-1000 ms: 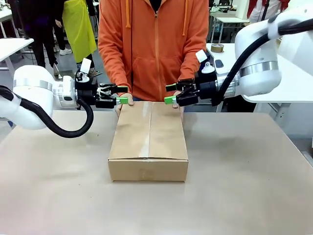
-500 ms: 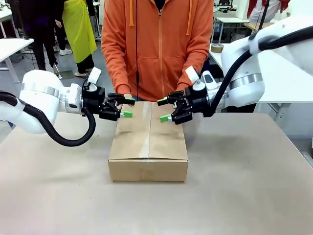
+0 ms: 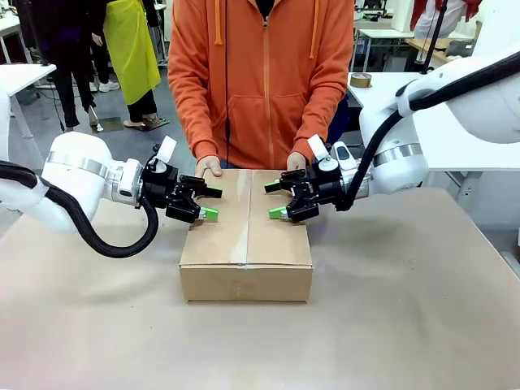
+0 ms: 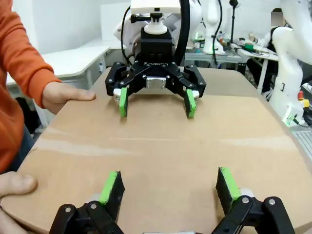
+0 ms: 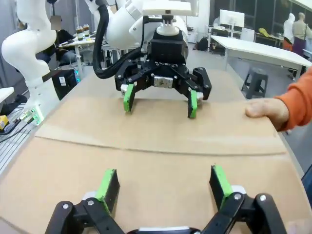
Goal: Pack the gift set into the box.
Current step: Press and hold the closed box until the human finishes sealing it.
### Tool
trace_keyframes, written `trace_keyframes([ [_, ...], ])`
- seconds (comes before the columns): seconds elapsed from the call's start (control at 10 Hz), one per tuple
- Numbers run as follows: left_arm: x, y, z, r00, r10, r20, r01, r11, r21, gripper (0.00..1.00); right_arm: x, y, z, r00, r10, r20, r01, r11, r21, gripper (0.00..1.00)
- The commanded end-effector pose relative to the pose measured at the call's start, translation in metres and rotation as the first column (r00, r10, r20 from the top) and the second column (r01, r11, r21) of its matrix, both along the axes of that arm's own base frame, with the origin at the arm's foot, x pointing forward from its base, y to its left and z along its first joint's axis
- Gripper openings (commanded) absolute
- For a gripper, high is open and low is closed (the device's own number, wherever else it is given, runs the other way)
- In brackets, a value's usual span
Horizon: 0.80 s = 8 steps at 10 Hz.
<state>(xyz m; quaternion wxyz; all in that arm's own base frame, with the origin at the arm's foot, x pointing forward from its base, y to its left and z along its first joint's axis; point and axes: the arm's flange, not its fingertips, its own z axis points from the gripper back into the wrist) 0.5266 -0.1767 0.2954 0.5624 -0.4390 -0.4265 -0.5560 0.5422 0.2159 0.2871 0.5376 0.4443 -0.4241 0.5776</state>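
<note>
Tan table [image 3: 406, 325] carries the box [image 3: 246, 244] at its centre, long axis running 12 to 6 o'clock. All top flaps lie shut and flat, with a pale tape seam along the middle. A person in an orange hoodie [image 3: 260, 73] stands at 12 o'clock of the box. One hand [image 3: 210, 166] rests on the far edge at 11 o'clock, and the other hand [image 3: 296, 161] rests there at 1 o'clock. The left gripper [image 3: 212, 203] sits over the lid at 10 o'clock, fingers pointing toward 3 o'clock. Its jaws are spread wide and hold nothing. The right gripper [image 3: 274, 200] sits over the lid at 2 o'clock, fingers pointing toward 9 o'clock. Its jaws are likewise spread wide and empty. Both grippers face each other across the seam, well apart. In the left wrist view the green pads [image 4: 109, 187] flank bare cardboard. They appear to be just above the lid, though contact cannot be confirmed. White tables [image 3: 20, 77] stand behind the person.
</note>
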Motion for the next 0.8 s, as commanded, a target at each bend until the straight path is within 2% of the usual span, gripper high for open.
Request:
trace_keyframes([
  [0.0, 0.007, -0.001, -0.007, 0.999, 0.032, 0.037, -0.033, 0.999, 0.032, 1.0, -0.004, -0.016, 0.002, 0.998, -0.065, -0.013, 0.064, 0.998, -0.014, 1.0],
  [0.3, 0.014, 0.003, -0.01, 0.995, 0.089, 0.034, -0.091, 0.994, 0.055, 1.0, -0.009, -0.02, -0.008, 0.998, -0.046, -0.037, 0.042, 0.994, -0.101, 1.0],
  [0.4, 0.009, 0.002, 0.002, 1.0, 0.024, 0.019, -0.024, 0.999, 0.021, 1.0, 0.001, -0.023, -0.001, 0.999, -0.044, -0.012, 0.044, 0.999, -0.011, 1.0],
  [0.7, 0.009, 0.002, 0.002, 1.0, 0.024, 0.019, -0.024, 0.999, 0.021, 1.0, 0.001, -0.023, -0.001, 0.999, -0.044, -0.012, 0.044, 0.999, -0.011, 1.0],
])
